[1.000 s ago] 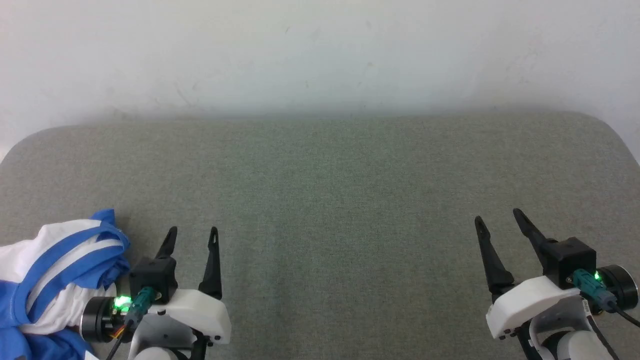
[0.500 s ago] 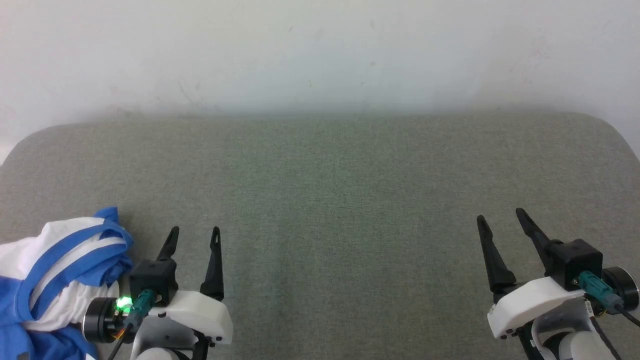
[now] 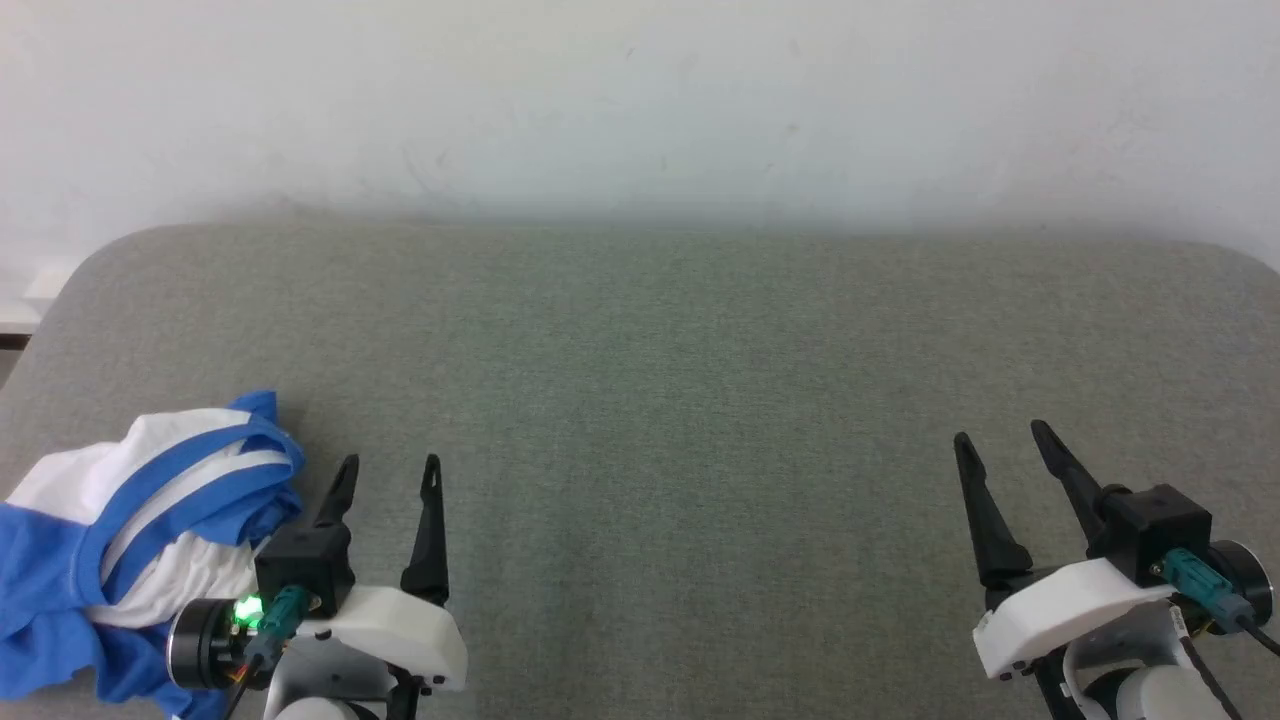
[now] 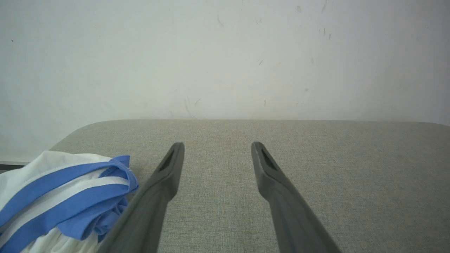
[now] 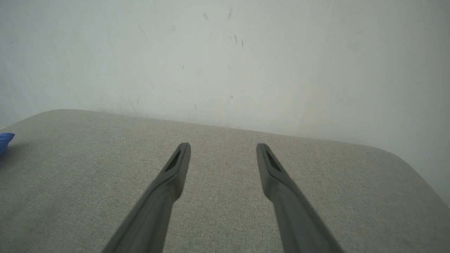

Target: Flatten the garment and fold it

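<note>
The garment (image 3: 130, 540) lies crumpled in a white and bright blue heap at the lower left of the grey padded surface (image 3: 660, 400). In the left wrist view the garment (image 4: 59, 196) bunches just left of my fingers. My left gripper (image 3: 388, 465) stands open right beside the heap, with nothing between its fingers. Far off at the lower right my right gripper (image 3: 998, 433) is open and empty too. A blue corner of the garment (image 5: 5, 140) peeks in at the left edge of the right wrist view.
A white wall (image 3: 640, 100) rises behind the padded surface. The surface has rounded far corners, and its left edge (image 3: 40, 320) drops off near the garment.
The camera has turned slightly left, so the whole picture shifted right and more of the garment shows. Neither gripper has moved relative to the view.
</note>
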`<state>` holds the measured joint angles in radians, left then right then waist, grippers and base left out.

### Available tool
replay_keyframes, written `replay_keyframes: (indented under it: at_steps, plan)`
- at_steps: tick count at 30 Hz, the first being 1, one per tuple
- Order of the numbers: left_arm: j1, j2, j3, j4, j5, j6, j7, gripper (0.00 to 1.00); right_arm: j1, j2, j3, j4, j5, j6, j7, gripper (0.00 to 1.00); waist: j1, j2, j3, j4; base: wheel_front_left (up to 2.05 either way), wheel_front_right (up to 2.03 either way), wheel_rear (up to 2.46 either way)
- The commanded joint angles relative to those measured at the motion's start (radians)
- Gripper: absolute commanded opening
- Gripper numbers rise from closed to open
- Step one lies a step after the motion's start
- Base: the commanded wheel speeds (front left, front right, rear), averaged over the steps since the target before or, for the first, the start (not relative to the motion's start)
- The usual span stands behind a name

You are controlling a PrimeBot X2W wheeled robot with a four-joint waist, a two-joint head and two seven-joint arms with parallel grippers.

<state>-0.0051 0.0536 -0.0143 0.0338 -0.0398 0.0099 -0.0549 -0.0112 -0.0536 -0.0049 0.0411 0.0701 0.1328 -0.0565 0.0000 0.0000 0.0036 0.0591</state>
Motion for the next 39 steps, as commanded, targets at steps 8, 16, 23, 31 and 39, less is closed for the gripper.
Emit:
replay_keyframes:
  at_steps: [8, 16, 23, 31, 39]
  plan:
    - [0.001, -0.001, -0.001, 0.012, -0.013, 0.007, -0.027, 1.00, 0.014, 0.001, -0.002, 0.012, 0.027, -0.001, -0.026, 1.00, 0.0000, 0.0000, 0.000, 0.058, 0.00, 0.00, 0.00]
    - [0.004, -0.001, -0.001, 0.019, -0.021, 0.008, -0.043, 1.00, 0.019, 0.001, 0.000, 0.022, 0.045, -0.001, -0.042, 1.00, 0.0000, 0.0000, 0.000, 0.108, 0.00, 0.00, 0.00]
    - [0.005, -0.001, -0.003, 0.025, -0.029, 0.008, -0.058, 1.00, 0.021, 0.001, 0.000, 0.031, 0.059, -0.001, -0.057, 1.00, 0.0000, 0.0000, 0.001, 0.155, 0.00, 0.00, 0.00]
    - [0.007, -0.002, -0.002, 0.034, -0.037, 0.008, -0.075, 1.00, 0.022, 0.002, 0.002, 0.041, 0.080, -0.001, -0.074, 1.00, 0.0000, 0.0000, 0.000, 0.206, 0.00, 0.00, 0.00]
    - [0.009, -0.002, -0.004, 0.042, -0.048, 0.010, -0.091, 1.00, 0.024, 0.002, 0.006, 0.051, 0.099, -0.001, -0.090, 1.00, 0.0000, 0.0000, 0.000, 0.256, 0.00, 0.00, 0.00]
